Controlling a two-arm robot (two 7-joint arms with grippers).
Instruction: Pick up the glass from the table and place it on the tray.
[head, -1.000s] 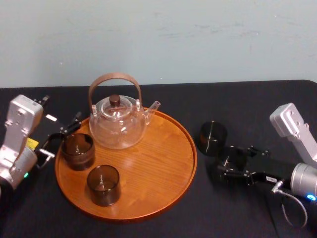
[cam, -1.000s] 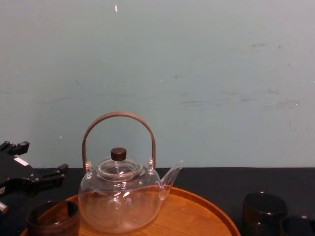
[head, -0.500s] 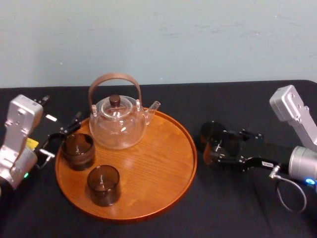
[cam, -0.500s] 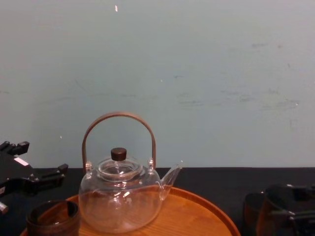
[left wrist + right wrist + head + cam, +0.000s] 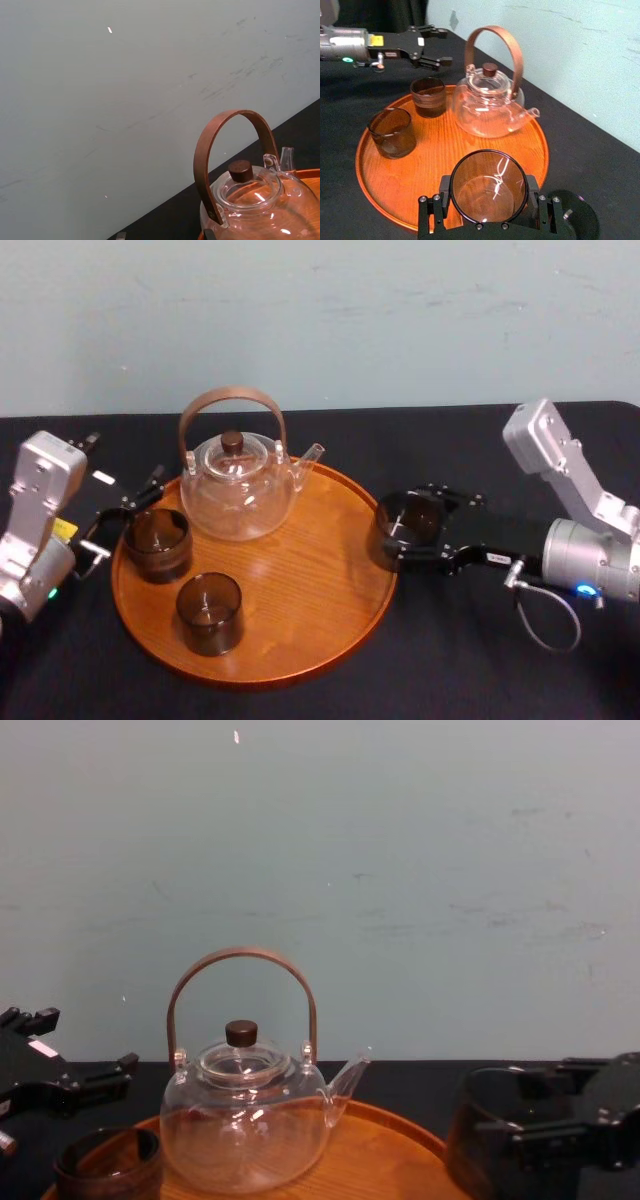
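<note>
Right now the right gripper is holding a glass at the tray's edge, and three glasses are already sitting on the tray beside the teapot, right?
Not three, only two: the left glass and the front glass sit on the tray beside the teapot, as the head view shows. The right gripper does hold a third glass at the tray's edge.

The worktop, covered in plain black cloth, bears a large round orange-brown wooden tray with a low raised rim, lying flat a little left of centre.
</note>
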